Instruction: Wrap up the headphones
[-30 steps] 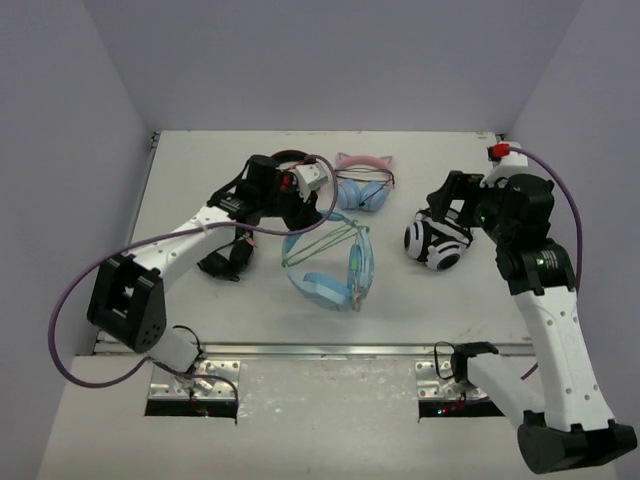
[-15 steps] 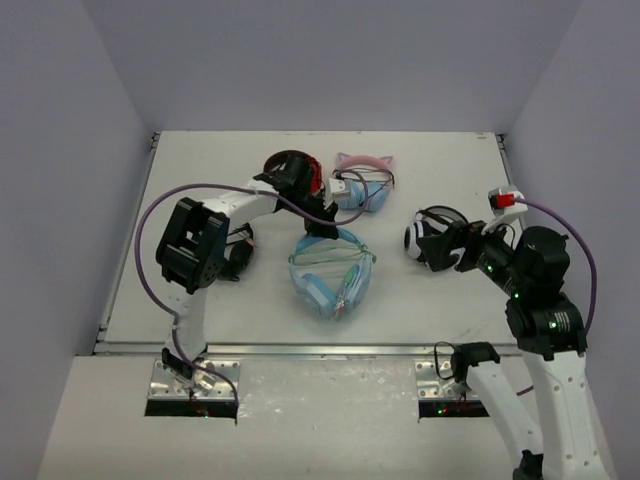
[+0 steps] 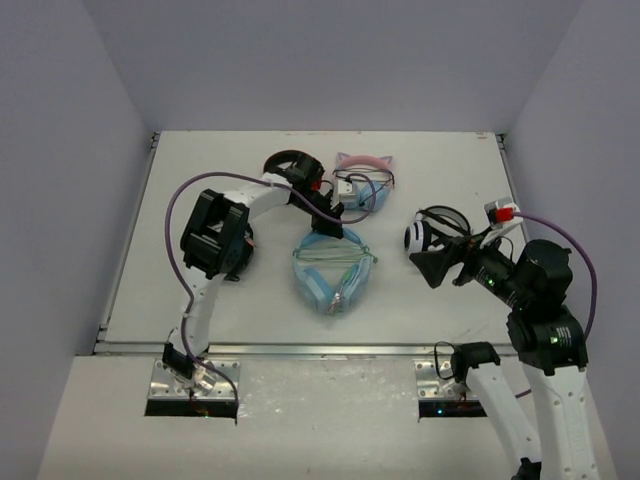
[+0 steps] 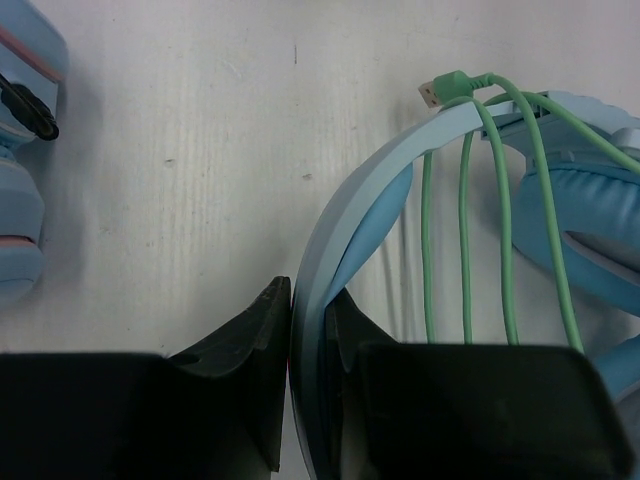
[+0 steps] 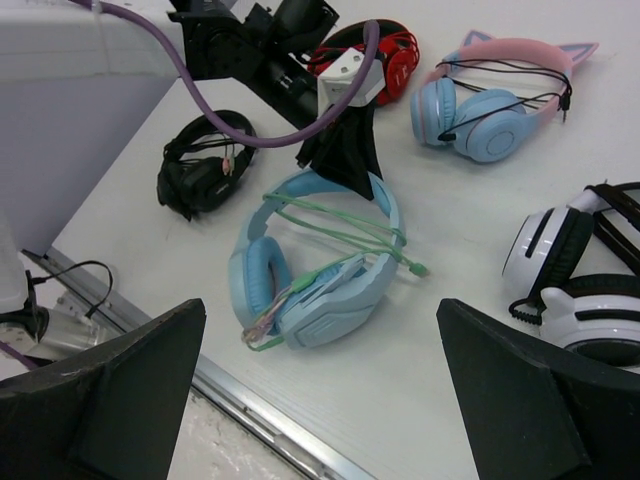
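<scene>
Left gripper pinches the headband to steady the headphones.
They lie centre-frame in the top view, green cable looped across; right gripper, jaws spread, hovers at right, likely ready for the plug.

The left end effector has lowered the headphones to the table, still clamped at their 12 o'clock; the right end effector has withdrawn toward 6 o'clock.
</scene>
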### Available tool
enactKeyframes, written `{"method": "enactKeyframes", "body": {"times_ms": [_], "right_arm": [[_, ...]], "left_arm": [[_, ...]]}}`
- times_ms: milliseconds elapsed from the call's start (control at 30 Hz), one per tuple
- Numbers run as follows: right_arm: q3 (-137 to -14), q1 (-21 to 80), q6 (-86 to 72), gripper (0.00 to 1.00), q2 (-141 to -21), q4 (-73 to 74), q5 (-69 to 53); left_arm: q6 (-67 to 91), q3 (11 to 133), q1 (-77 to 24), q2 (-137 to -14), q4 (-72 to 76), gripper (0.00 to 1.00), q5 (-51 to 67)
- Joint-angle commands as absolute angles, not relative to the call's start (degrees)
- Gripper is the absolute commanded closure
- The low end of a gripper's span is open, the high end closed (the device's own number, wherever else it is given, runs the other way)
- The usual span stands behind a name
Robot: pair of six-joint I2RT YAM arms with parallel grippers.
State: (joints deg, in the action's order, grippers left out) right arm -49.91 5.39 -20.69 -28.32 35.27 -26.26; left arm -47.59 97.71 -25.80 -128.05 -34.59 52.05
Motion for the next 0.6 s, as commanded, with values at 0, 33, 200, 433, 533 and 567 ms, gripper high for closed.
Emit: {"method": "enactKeyframes", "body": {"times_ms": [0,33,200,433,533,567], "right_arm": [[-50.18,5.45,-21.18,0.01,-27.86,33.92,-27.69],[-50.36,5.45,-21.09,0.01,-27.86,34.10,-28.12],[-51.94,5.36,-21.18,0.01,-27.25,34.45,-27.95],[-52.73,5.36,-21.36,0.01,-26.28,34.37,-27.34],[-53.26,5.45,-20.92,0.01,-26.37,34.80,-26.90],[-53.26,5.45,-20.83,0.01,-26.19,34.72,-26.81]], "left_arm": [[-48.08,101.08,-25.40,-129.02,-39.03,0.90,58.27],[-47.73,100.64,-25.40,-128.94,-38.59,0.86,58.10],[-43.69,97.65,-25.40,-126.66,-33.69,0.73,54.50],[-37.45,95.89,-25.66,-122.87,-28.39,0.64,46.95],[-35.07,95.71,-25.93,-121.38,-26.72,0.63,42.74],[-33.68,95.63,-26.01,-120.77,-25.50,0.62,40.71]]}}
